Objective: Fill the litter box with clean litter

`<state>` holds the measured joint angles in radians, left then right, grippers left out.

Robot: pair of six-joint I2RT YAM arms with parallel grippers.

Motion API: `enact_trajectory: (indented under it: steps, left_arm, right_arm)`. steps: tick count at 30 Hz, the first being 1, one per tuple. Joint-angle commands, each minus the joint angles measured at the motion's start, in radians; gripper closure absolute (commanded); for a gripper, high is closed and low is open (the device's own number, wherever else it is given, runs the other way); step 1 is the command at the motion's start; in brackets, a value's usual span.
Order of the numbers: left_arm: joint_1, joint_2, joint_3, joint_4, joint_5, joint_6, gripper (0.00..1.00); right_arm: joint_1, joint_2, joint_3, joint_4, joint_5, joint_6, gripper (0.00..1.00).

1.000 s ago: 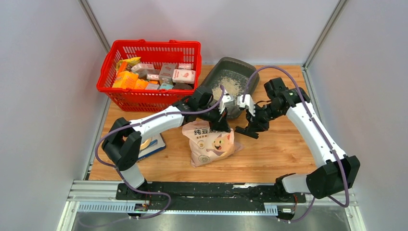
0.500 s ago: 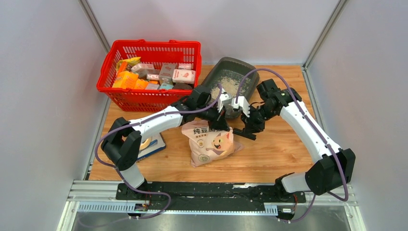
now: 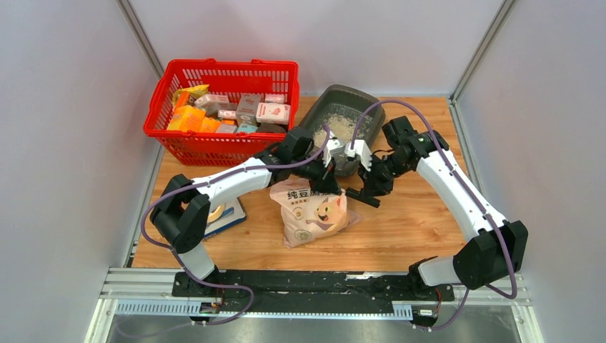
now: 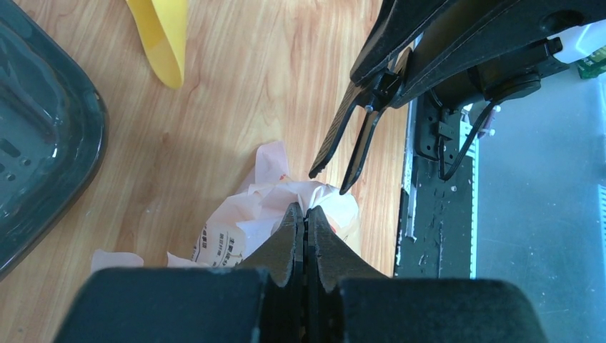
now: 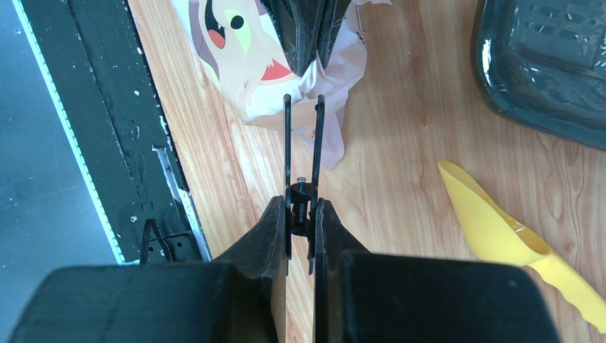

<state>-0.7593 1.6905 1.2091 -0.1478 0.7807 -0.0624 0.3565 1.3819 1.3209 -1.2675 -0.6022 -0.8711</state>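
Toward the far edge of the bench (image 3: 414, 221) sits the dark grey litter box (image 3: 325, 100), with pale litter (image 3: 344, 127) spread across its floor. It lies just beyond both end effectors, and the two wrists cover its near end in the overhead view.

The left end effector (image 4: 306, 211) has its fingers pressed together on the crumpled top of a pink-beige bag (image 3: 314, 214) printed with a cartoon cat. The bag lies on the bench nearer the arm bases. The right end effector (image 5: 301, 204) pinches the handles of a black clip (image 4: 336, 130), whose two long blades stand spread and point at the bag's top, just beside the left fingers.

A yellow scoop (image 5: 500, 229) rests on the wood to the right of the litter box's near end. A red basket (image 3: 221, 139) full of packets stands just left of the litter box. Pale walls close in the back and both sides. Bare wood lies to the right of the bag.
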Motion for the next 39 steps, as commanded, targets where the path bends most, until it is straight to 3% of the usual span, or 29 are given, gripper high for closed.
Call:
enact_trajectory:
  steps: [1,11,14,17,20,21,25,29,39]
  left_arm:
    - [-0.005,-0.051,0.007,0.053,0.02,0.009,1.0]
    - [-0.005,-0.054,0.009,0.057,0.035,0.007,1.0]
    - [-0.003,-0.055,0.01,0.06,0.055,0.001,0.96]
    - [0.006,-0.058,0.007,0.059,0.058,-0.004,0.89]
    - [0.018,-0.071,-0.005,0.062,0.065,-0.019,0.77]
    - [0.031,-0.08,-0.009,0.062,0.066,-0.023,0.68]
    - [0.058,-0.109,-0.032,0.047,0.084,-0.022,0.59]
    - [0.074,-0.14,-0.052,-0.013,0.103,0.012,0.57]
    - [0.092,-0.245,-0.088,-0.288,0.092,0.288,0.59]
  right_arm:
    - [-0.001,-0.006,0.037,0.054,-0.001,0.041,1.0]
    - [0.018,0.006,0.006,0.091,-0.048,0.038,1.0]
    - [0.028,0.026,0.008,0.097,-0.056,0.038,1.0]
    - [0.035,0.042,0.015,0.086,-0.053,0.023,1.0]
    - [0.038,0.052,0.017,0.068,-0.068,0.004,1.0]
    - [0.038,0.055,0.018,0.066,-0.071,0.003,1.0]
    - [0.042,0.06,0.021,0.06,-0.076,0.004,1.0]
    - [0.045,0.06,0.034,0.057,-0.084,0.004,1.0]
    - [0.085,0.069,0.098,0.005,-0.042,-0.051,1.0]
